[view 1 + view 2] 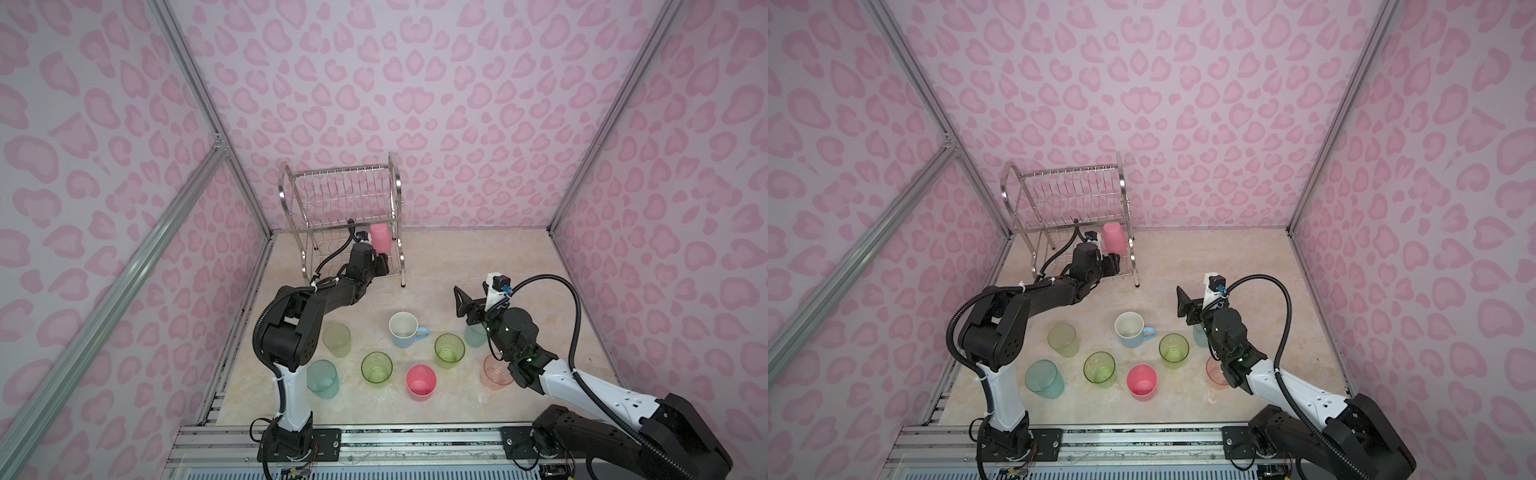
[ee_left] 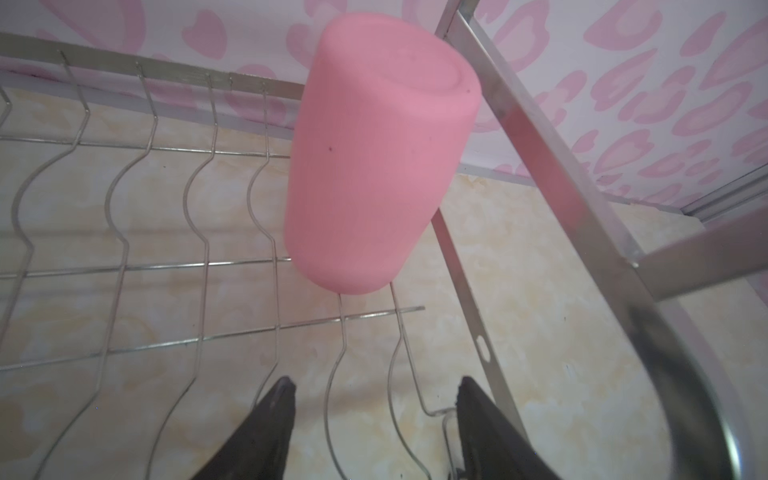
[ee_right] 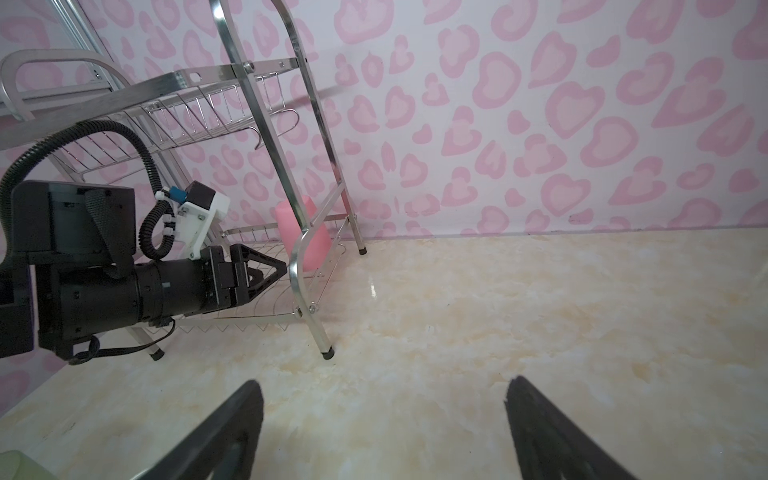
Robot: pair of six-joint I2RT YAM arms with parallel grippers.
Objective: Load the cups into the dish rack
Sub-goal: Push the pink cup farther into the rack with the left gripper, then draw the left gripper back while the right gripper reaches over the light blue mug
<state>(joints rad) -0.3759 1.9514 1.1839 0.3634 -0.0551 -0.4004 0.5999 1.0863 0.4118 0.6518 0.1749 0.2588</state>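
The dish rack (image 1: 395, 183) stands at the back edge of the counter (image 1: 519, 257), toward its back left corner. One pink cup (image 1: 380, 239) sits upside down and slightly tilted on the lower wire shelf, at the rack's right end beside the side frame. The left gripper (image 2: 376, 380) reaches into that lower tier just in front of the cup, jaws parted with only shelf wire between them, touching nothing. The right gripper (image 3: 384, 382) hangs over the middle right of the counter, jaws spread wide and empty. Across the front half stand the other cups, all upright: a light-blue mug (image 1: 405, 329), a pale green cup (image 1: 336, 340), two brighter green cups (image 1: 377, 367) (image 1: 449, 350), a teal cup (image 1: 322, 378) nearest the front left corner, a second pink cup (image 1: 421, 381), and a peach cup (image 1: 496, 371) partly hidden by the right arm
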